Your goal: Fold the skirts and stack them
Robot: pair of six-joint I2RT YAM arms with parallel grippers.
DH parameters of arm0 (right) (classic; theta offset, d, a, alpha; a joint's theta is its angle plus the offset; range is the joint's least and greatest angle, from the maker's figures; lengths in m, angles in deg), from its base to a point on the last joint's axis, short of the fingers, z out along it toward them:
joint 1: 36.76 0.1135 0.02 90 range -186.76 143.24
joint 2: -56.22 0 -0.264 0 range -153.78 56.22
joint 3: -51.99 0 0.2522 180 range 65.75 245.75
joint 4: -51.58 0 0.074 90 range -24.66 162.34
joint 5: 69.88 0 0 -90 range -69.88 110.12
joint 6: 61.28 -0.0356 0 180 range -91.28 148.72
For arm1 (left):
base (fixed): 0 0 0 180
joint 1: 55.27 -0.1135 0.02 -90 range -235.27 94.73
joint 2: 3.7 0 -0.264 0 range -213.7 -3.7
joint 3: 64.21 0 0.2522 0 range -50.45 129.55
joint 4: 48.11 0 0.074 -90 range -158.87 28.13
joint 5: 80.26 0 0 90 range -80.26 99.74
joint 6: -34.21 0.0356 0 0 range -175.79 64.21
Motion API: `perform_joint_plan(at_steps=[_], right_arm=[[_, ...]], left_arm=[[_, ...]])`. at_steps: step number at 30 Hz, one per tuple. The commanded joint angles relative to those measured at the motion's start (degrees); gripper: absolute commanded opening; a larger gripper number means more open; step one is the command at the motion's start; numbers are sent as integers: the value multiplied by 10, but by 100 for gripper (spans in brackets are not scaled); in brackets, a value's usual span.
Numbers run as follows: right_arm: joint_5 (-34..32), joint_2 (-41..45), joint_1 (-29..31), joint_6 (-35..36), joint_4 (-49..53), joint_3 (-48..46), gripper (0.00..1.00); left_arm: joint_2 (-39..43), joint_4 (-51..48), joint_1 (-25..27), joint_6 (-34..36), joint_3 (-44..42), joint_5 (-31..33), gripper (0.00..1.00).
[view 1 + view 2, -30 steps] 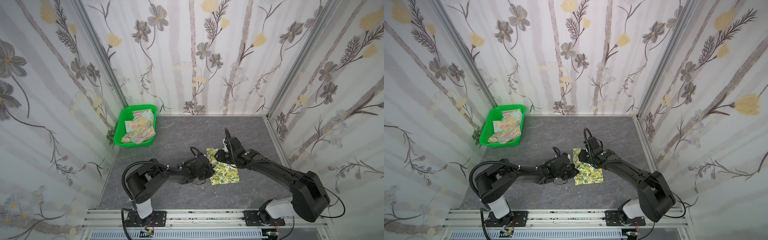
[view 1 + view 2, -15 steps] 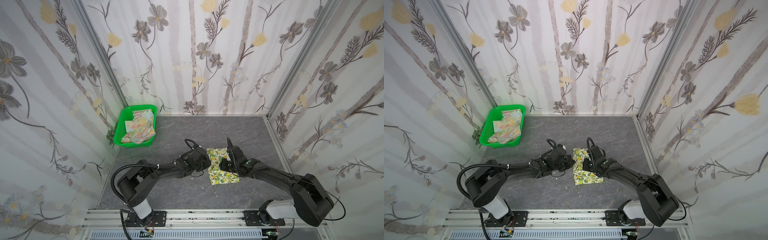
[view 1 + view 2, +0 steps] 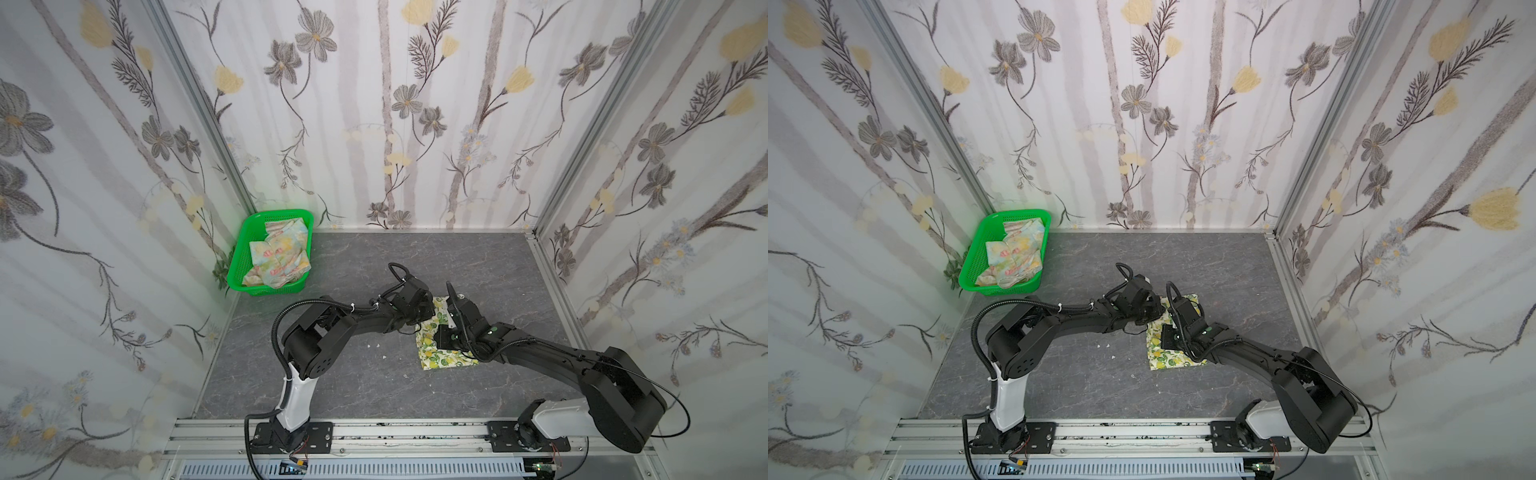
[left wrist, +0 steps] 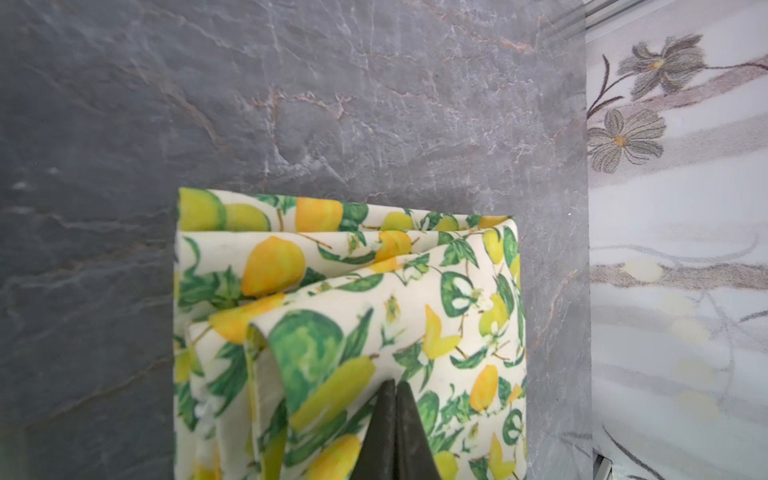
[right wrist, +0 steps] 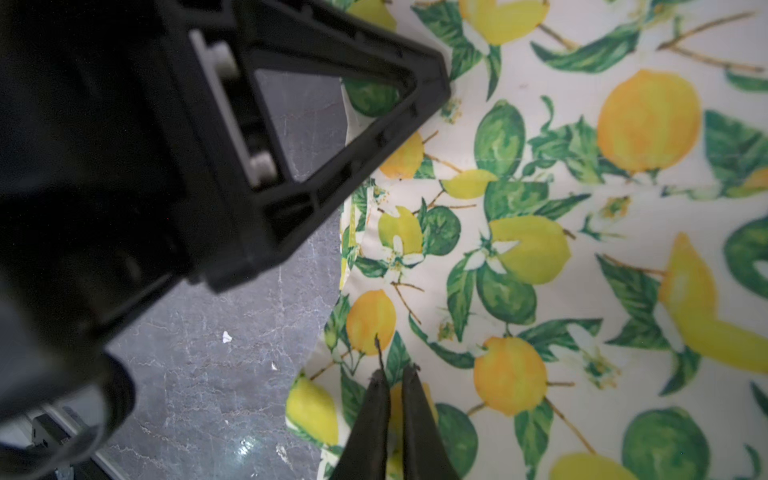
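You have the lemon skirt (image 3: 434, 355) part-folded at 3 o'clock of table (image 3: 374, 257) centre, and the pastel skirt (image 3: 278, 257) in the basket (image 3: 249, 289) at 10 o'clock. Your left gripper (image 4: 392, 388) is fully closed and your right gripper (image 5: 395, 374) all but closed, tips on lemon cloth; pinch unconfirmed. Fabric judged light and limp: take folded edges, all layers.

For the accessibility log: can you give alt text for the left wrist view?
A folded lemon-print skirt lies on a grey marbled table, with one fold raised in a loose loop. The left gripper is shut, its tips over the cloth; whether it pinches any is unclear. A floral wall borders the table.
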Motion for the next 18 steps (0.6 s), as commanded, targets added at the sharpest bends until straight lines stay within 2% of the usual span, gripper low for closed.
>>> perform_joint_plan(at_steps=[1,11,18], right_arm=[[-14,1,11,15,-2,-5,10],[-13,-13,28,30,22,-34,8],[-24,4,34,32,59,-10,6]], left_arm=[[-12,-1,-11,17,8,-2,1],[-41,-1,-19,27,20,-18,1],[-48,0,-20,32,22,-16,0]])
